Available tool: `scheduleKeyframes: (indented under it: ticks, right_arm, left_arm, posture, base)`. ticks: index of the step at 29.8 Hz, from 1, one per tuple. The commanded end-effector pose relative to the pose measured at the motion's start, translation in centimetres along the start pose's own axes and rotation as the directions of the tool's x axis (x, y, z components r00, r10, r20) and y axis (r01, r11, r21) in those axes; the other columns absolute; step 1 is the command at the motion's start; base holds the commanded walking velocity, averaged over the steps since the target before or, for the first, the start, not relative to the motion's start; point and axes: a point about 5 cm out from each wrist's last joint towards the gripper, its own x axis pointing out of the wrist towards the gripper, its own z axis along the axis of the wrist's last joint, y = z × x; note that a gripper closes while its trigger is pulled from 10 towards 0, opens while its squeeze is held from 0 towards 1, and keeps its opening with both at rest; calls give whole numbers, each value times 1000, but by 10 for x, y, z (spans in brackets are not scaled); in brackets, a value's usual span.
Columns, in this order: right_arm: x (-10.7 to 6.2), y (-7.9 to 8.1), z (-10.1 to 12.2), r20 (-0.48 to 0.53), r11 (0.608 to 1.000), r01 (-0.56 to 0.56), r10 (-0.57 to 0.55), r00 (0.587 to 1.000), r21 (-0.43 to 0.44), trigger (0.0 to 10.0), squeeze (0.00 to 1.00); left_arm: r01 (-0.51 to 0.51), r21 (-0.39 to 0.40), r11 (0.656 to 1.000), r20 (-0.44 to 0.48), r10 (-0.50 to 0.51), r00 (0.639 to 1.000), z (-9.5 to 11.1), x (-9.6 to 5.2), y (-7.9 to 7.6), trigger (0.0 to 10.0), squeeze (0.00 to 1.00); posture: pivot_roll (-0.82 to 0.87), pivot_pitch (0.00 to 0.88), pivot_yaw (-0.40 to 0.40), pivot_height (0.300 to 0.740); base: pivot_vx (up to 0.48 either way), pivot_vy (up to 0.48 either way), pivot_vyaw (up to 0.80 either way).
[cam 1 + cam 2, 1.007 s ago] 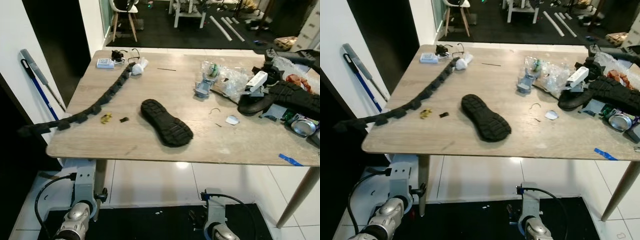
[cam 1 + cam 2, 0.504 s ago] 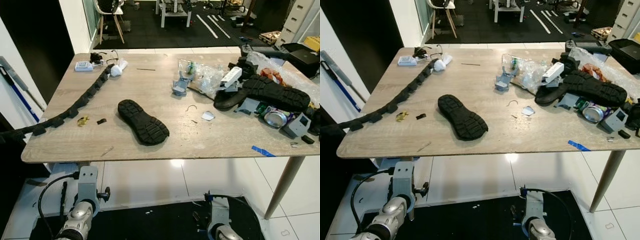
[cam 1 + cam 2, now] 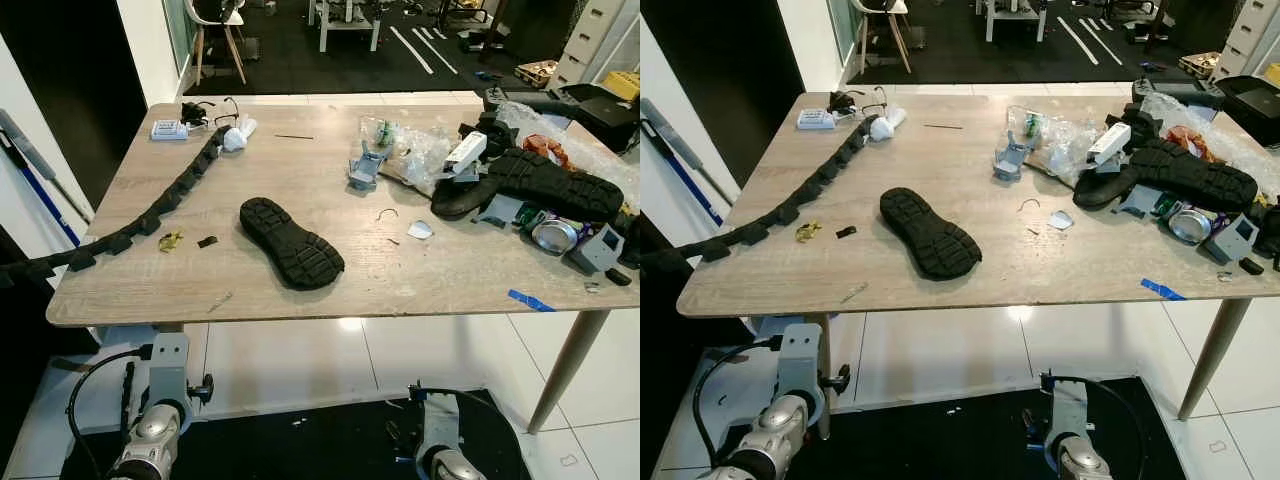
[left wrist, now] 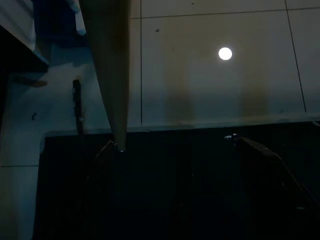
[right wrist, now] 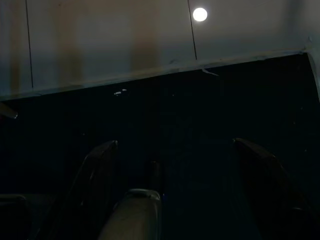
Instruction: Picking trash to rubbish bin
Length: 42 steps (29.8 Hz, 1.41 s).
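Note:
Trash is scattered over a wooden table point(image 3: 300, 170): a yellow scrap point(image 3: 170, 240), a small black scrap point(image 3: 207, 241), a white scrap point(image 3: 421, 230), crumpled clear plastic point(image 3: 415, 150), a white tissue wad point(image 3: 238, 135), a metal can point(image 3: 552, 236) and a strip of blue tape point(image 3: 527, 300). A black shoe sole point(image 3: 291, 243) lies mid-table. Both arms hang low in front of the table, left arm point(image 3: 150, 440) and right arm point(image 3: 440, 465). In the dark wrist views, my left gripper point(image 4: 175, 141) and right gripper point(image 5: 175, 145) are open over the floor, holding nothing.
A long black segmented strip point(image 3: 150, 205) runs along the table's left side and hangs off its corner. A second black sole point(image 3: 545, 185) lies among clutter on the right. A blue-handled tool point(image 3: 35, 170) leans on the left wall. A table leg point(image 3: 565, 370) stands at right.
The whole picture has swung right and pulled back, so the camera moved; more of the table's right end shows. Nothing on the table has moved, and both arms still hang.

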Motion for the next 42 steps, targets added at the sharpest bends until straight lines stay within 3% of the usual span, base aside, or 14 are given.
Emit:
scheduleKeyframes:
  ticks: [1, 3, 6, 12, 16, 19, 23, 26, 28, 29, 34, 37, 38, 42]
  right_arm:
    - [-3, -3, -8, -17, 1000, 4, -4, 1000, -1, 10000, 0]
    - [-3, -3, -8, -19, 1000, 0, 0, 1000, -5, 10000, 0]
    - [-3, -1, 0, 45, 998, -59, 59, 997, -8, 10000, 0]
    - [-4, -4, 6, 103, 995, -93, 95, 990, -20, 10000, 0]
    - [-13, -8, 16, 221, 981, -185, 195, 956, -65, 10000, 0]
    - [-18, -8, 19, 262, 972, -210, 230, 937, -102, 10000, 0]
    - [-25, -10, 29, 329, 973, -217, 232, 915, -83, 10000, 0]
    - [-36, -11, 43, 407, 969, -230, 246, 879, -90, 10000, 0]
    - [-51, -8, 60, 478, 962, -235, 274, 835, -140, 10000, 0]
    - [-51, -8, 60, 478, 962, -235, 274, 835, -140, 10000, 0]
    - [-81, -1, 91, 585, 956, -267, 287, 759, -123, 10000, 0]
    - [-92, 3, 95, 591, 947, -292, 312, 744, -133, 10000, 0]
    - [-102, 7, 94, 569, 933, -320, 355, 742, -166, 10000, 0]
    - [-110, 10, 94, 564, 925, -331, 376, 736, -185, 10000, 0]
  left_arm:
    - [-7, 31, 999, -40, 9, 999, -12, -4, 5, 10000, 0]
    - [-5, 38, 999, -46, 6, 999, -13, -4, 6, 10000, 0]
    - [41, 139, 989, -62, -33, 998, -21, -9, 10, 10000, 0]
    - [56, 212, 976, -42, -48, 998, -24, -13, 18, 10000, 0]
    - [36, 142, 989, 126, -54, 991, -14, -29, 32, 10000, 0]
    - [25, 122, 992, 184, -47, 982, -8, -39, 37, 10000, 0]
    - [22, 100, 995, 254, -47, 966, 1, -48, 39, 10000, 0]
    - [24, 78, 997, 330, -48, 943, 15, -57, 40, 10000, 0]
    - [48, 74, 996, 402, -74, 912, 31, -65, 37, 10000, 0]
    - [48, 74, 996, 402, -74, 912, 31, -65, 37, 10000, 0]
    - [160, 99, 982, 487, -188, 853, 55, -87, 26, 10000, 0]
    - [202, 103, 974, 493, -226, 840, 58, -94, 23, 10000, 0]
    - [250, 124, 960, 488, -278, 828, 58, -103, 19, 10000, 0]
    - [279, 134, 951, 490, -308, 815, 60, -110, 17, 10000, 0]
  posture:
    - [23, 113, 1, 740]
    - [23, 113, 1, 740]
    - [21, 122, 12, 740]
    - [17, 128, 18, 740]
    - [38, 145, 3, 740]
    - [35, 156, -6, 740]
    - [36, 160, -9, 740]
    - [33, 164, -8, 740]
    - [29, 162, -5, 740]
    - [29, 162, -5, 740]
    - [15, 160, -2, 740]
    - [15, 159, -1, 740]
    - [15, 158, 0, 740]
    - [15, 156, -1, 740]
  base:
    - [0, 0, 0]
    - [0, 0, 0]
    - [0, 0, 0]
    - [0, 0, 0]
    - [0, 0, 0]
    - [0, 0, 0]
    - [0, 0, 0]
    - [0, 0, 0]
    - [0, 0, 0]
    - [0, 0, 0]
    - [0, 0, 0]
    - [0, 0, 0]
    - [0, 0, 0]
    - [0, 0, 0]
